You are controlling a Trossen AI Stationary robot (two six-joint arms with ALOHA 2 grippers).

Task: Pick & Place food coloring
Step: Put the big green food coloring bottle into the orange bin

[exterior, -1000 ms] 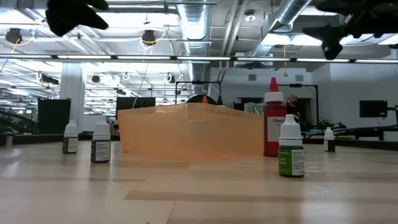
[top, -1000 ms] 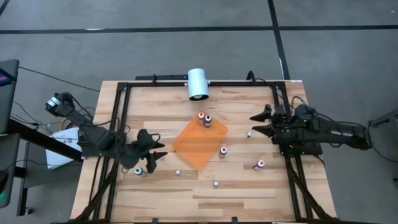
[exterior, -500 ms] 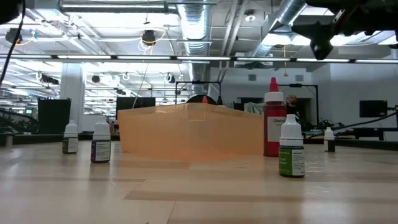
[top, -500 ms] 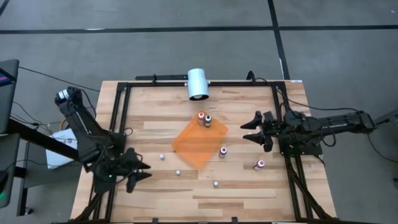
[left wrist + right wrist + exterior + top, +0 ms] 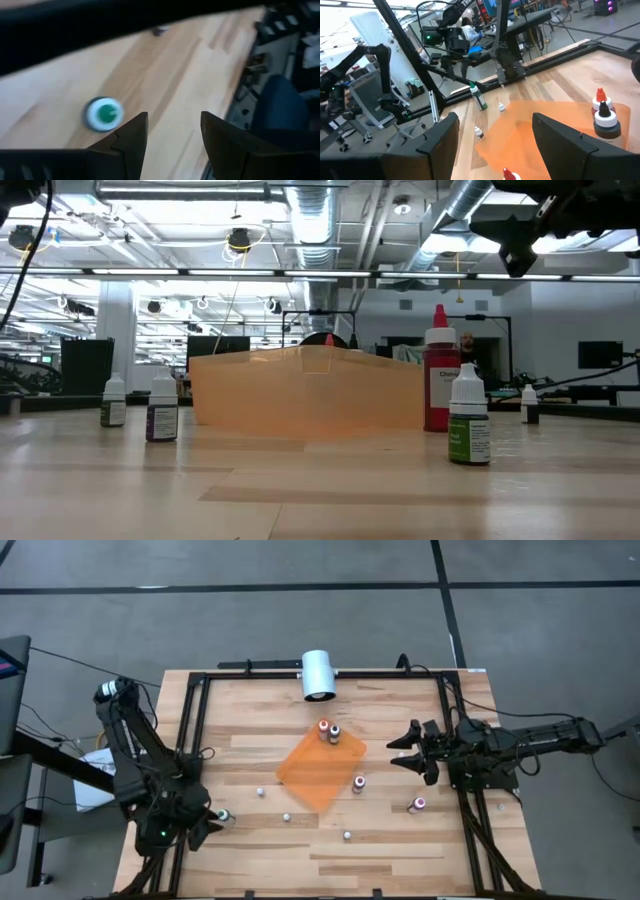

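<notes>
The food coloring bottles stand upright on the wooden table. A red-topped bottle (image 5: 323, 726) and a dark-topped bottle (image 5: 334, 732) stand at the far corner of the orange sheet (image 5: 320, 770). A pink-topped bottle (image 5: 358, 783) stands at the sheet's right edge, and a purple-topped bottle (image 5: 418, 804) is farther right. A green-topped bottle (image 5: 222, 815) stands near the left rail. My left gripper (image 5: 203, 826) is open and empty just left of it. In the left wrist view the bottle's top (image 5: 103, 113) lies outside the open fingers (image 5: 172, 131). My right gripper (image 5: 398, 752) is open and empty, raised to the right of the sheet.
Tiny white-capped bottles (image 5: 261, 792) (image 5: 286, 817) (image 5: 347, 835) (image 5: 401, 754) stand scattered around the sheet. Black frame rails (image 5: 190, 740) (image 5: 465, 820) run along both table sides. A white cylinder (image 5: 318, 674) sits at the far edge. Bare wood lies toward the near edge (image 5: 330, 865).
My left gripper has drawn back from beside the orange sheet toward the table's left and near edges, ending beside the green-topped bottle, which stands where it was. My right gripper shifted a little toward the sheet and the near edge, then kept still.
</notes>
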